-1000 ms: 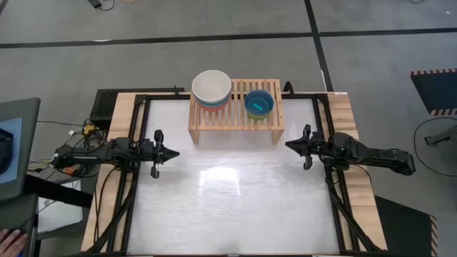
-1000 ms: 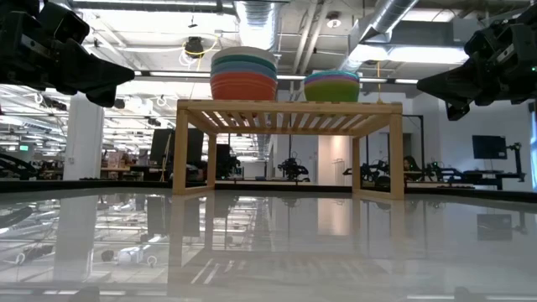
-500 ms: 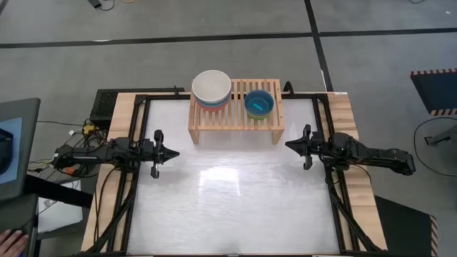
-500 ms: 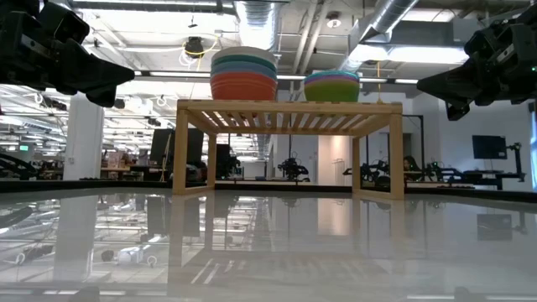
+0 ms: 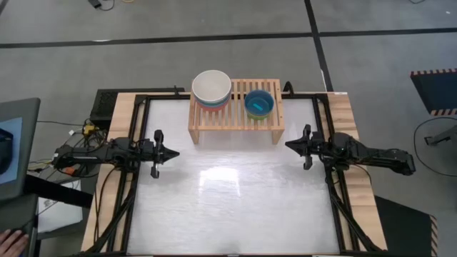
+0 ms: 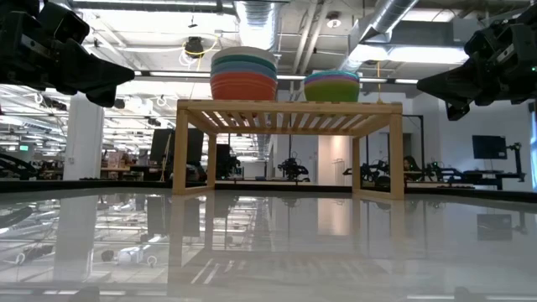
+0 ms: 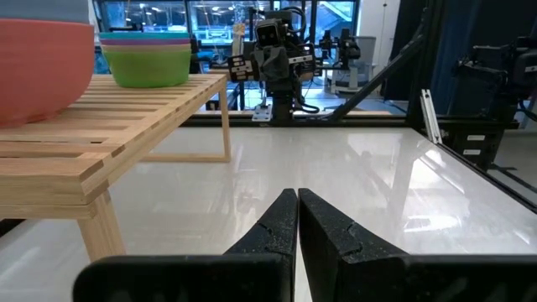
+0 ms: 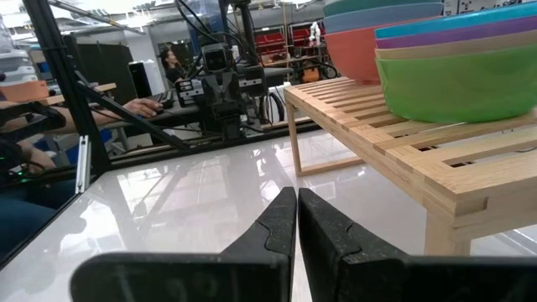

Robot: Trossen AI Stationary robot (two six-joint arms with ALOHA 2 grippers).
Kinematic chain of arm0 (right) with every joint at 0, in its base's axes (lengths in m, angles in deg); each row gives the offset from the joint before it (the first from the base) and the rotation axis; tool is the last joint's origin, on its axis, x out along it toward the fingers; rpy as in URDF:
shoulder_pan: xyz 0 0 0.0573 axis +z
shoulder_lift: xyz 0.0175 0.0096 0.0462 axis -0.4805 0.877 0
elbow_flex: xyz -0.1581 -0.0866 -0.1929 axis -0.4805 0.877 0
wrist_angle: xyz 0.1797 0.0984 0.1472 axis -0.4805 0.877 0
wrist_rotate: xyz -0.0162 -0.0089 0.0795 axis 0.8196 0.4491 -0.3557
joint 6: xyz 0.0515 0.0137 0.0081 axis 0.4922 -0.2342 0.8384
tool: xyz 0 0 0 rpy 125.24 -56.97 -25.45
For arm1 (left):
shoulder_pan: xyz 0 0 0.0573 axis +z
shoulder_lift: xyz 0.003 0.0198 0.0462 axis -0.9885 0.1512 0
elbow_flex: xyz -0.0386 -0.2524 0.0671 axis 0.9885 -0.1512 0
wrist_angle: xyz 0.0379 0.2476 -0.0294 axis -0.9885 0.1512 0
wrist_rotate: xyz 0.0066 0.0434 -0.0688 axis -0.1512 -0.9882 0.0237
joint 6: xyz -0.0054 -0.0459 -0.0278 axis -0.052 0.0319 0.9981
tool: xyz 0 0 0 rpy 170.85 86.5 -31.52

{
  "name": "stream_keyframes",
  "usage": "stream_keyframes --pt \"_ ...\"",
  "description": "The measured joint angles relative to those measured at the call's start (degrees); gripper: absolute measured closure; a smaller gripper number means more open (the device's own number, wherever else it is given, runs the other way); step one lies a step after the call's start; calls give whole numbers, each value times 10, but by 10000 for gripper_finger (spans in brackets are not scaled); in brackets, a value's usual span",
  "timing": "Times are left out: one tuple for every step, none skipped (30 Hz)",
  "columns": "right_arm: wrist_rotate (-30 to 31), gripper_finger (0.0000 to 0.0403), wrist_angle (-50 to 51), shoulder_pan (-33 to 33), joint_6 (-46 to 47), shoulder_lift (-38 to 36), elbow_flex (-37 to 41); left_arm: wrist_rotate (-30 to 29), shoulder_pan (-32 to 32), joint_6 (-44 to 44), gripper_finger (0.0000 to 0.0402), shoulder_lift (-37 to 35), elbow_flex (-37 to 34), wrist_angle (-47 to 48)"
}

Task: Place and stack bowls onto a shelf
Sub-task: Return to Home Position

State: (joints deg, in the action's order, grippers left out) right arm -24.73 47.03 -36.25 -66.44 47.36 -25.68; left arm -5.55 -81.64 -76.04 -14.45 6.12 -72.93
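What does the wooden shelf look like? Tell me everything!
The shelf is a low, light-wood rack with a slatted top and solid side legs. It stands upright at the far side of the table. Two bowl stacks sit on it: a taller stack topped by white and a shorter stack topped by cyan. Nothing else touches it.

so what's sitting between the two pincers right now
Nothing: in the high view only bare table lies between the left pincer and the right pincer. The shelf stands farther back, off that line.
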Motion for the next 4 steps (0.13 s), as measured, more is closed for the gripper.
stream_keyframes --pt "0 359 0 0 0 0 0 0 0 0 401 0 0 0" --pt "0 359 0 0 0 0 0 0 0 0 401 0 0 0" --pt "0 359 0 0 0 0 0 0 0 0 401 0 0 0" --pt "0 359 0 0 0 0 0 0 0 0 401 0 0 0"
